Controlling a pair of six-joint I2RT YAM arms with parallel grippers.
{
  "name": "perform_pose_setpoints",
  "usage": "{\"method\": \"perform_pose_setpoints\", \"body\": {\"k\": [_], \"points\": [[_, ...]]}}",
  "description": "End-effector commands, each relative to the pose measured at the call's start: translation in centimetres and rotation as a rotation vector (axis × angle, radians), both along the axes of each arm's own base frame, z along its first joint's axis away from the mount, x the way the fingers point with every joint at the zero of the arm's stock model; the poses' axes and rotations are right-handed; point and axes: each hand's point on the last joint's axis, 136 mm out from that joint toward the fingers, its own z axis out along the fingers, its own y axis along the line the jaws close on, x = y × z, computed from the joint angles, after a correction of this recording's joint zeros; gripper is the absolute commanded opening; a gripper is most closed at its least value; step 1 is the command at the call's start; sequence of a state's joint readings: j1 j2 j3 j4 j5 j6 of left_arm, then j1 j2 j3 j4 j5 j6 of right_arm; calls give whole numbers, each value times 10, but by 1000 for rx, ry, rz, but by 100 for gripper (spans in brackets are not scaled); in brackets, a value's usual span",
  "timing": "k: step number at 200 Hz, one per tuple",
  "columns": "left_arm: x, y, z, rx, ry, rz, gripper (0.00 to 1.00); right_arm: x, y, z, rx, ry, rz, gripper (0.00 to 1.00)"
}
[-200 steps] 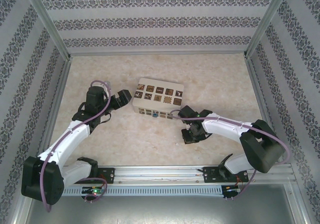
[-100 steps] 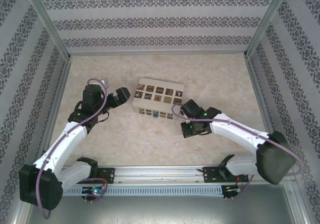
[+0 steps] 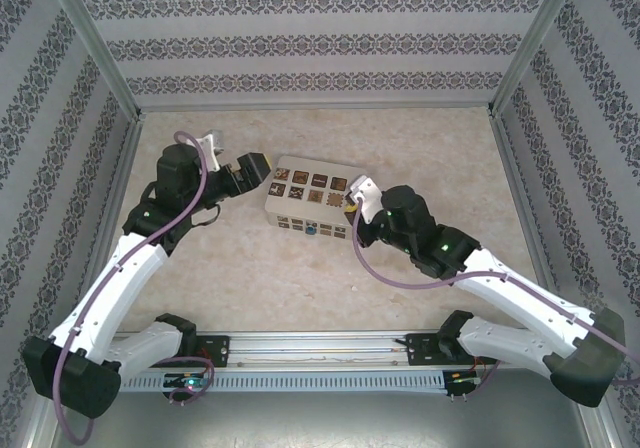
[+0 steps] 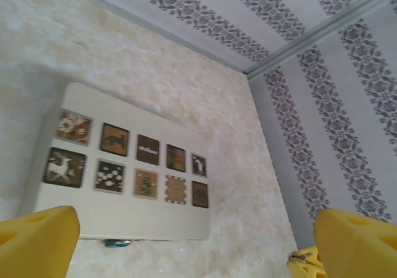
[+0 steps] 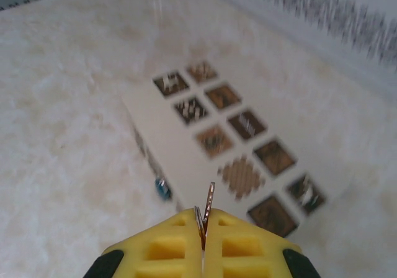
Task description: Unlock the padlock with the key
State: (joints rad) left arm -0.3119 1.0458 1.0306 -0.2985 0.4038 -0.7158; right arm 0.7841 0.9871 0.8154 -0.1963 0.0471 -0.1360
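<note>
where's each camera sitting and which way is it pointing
Top external: above and behind the arm bases, looking down; left arm and right arm flank the white box.
Left wrist: on the left arm, facing over the box toward a wall corner; open yellow fingers show.
Right wrist: on the right arm, facing down at the box; fingers shut on the key.
Both wrist views share the box and blue padlock.

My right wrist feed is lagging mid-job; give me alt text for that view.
The right gripper, jaws shut, pinches the key at the bottom edge, its thin blade sticking out toward the white box with brown patterned squares. The small blue padlock sits against the box's near side, left of the key in frame.
</note>
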Motion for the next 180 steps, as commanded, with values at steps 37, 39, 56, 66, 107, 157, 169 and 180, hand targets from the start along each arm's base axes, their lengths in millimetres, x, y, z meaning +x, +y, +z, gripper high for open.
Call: {"method": "perform_pose_setpoints", "body": {"k": [37,39,56,66,107,157,169,180], "points": [[-9,-52,20,16,41,-109,92,12,17,45,-144,-392,125,0],[-9,-54,21,16,41,-114,92,12,18,45,-147,-395,126,0],[-12,-73,23,7,51,-156,87,14,21,47,-169,-412,131,0],[-13,-83,22,-1,65,-183,83,15,22,48,-181,-419,133,0],[-21,-115,15,-21,139,-259,72,18,27,46,-218,-437,135,0],[-31,-129,-4,-5,228,-294,62,26,31,51,-273,-468,97,0],[-31,-132,-6,-10,232,-299,61,27,32,52,-284,-474,95,0],[-32,-134,-7,-18,235,-304,60,29,34,52,-288,-477,94,0]]}}
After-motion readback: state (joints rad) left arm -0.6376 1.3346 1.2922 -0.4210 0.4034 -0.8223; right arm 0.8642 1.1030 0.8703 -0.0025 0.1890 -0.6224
